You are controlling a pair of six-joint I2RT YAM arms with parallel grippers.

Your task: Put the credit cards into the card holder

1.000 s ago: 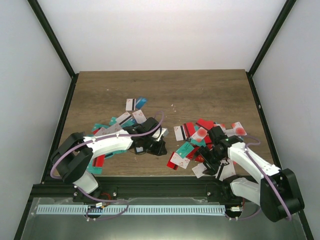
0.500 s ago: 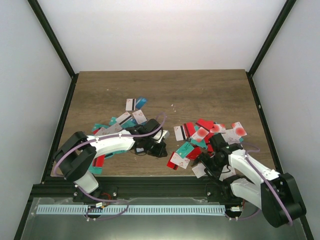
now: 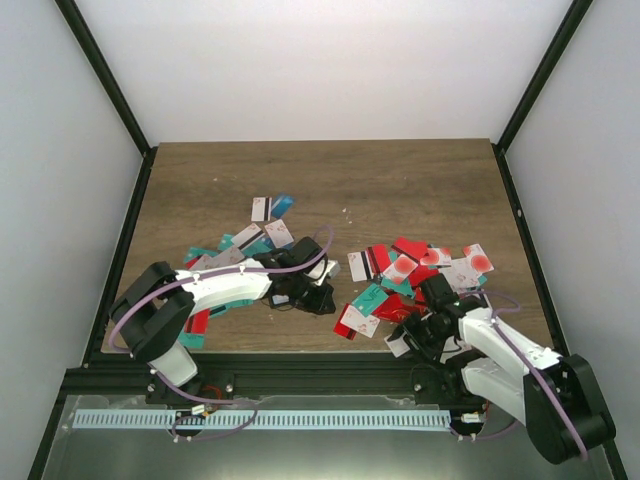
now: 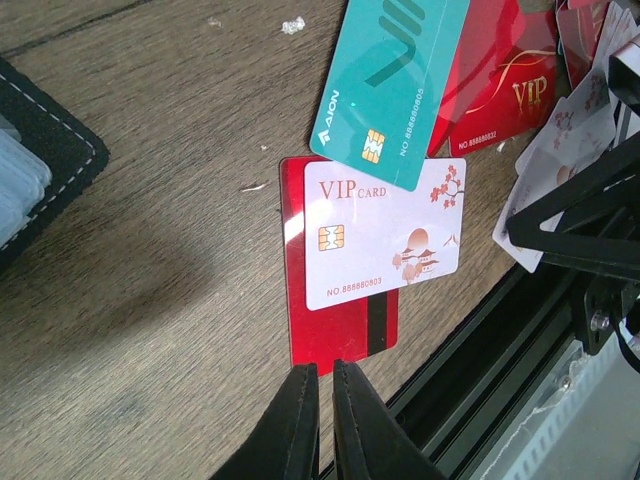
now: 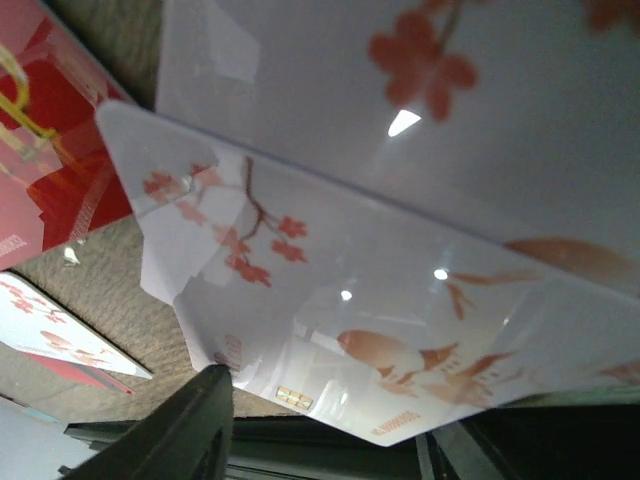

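Observation:
Credit cards lie in two heaps on the wood table, one on the left (image 3: pixel 235 255) and one on the right (image 3: pixel 420 262). My left gripper (image 4: pixel 322 375) is shut and empty, its tips just short of a red striped card (image 4: pixel 340 335). On that card lies a white VIP card (image 4: pixel 385 235), with a teal card (image 4: pixel 395 80) overlapping it. A corner of the black card holder (image 4: pixel 40 150) shows at the left of the left wrist view. My right gripper (image 3: pixel 420 330) is low at the near edge, its fingers apart on either side of a white blossom card (image 5: pixel 400 300) that fills its view.
The black front rail (image 3: pixel 330 378) runs on the near side of both grippers. A second white card (image 5: pixel 420 90) lies over the blossom card, and a red VIP card (image 5: pixel 50 150) is at its left. A few cards (image 3: pixel 270 207) sit apart farther back.
My right gripper has dropped toward the near edge onto the white cards, and its fingers have come closer together. The left gripper has barely moved and stays shut.

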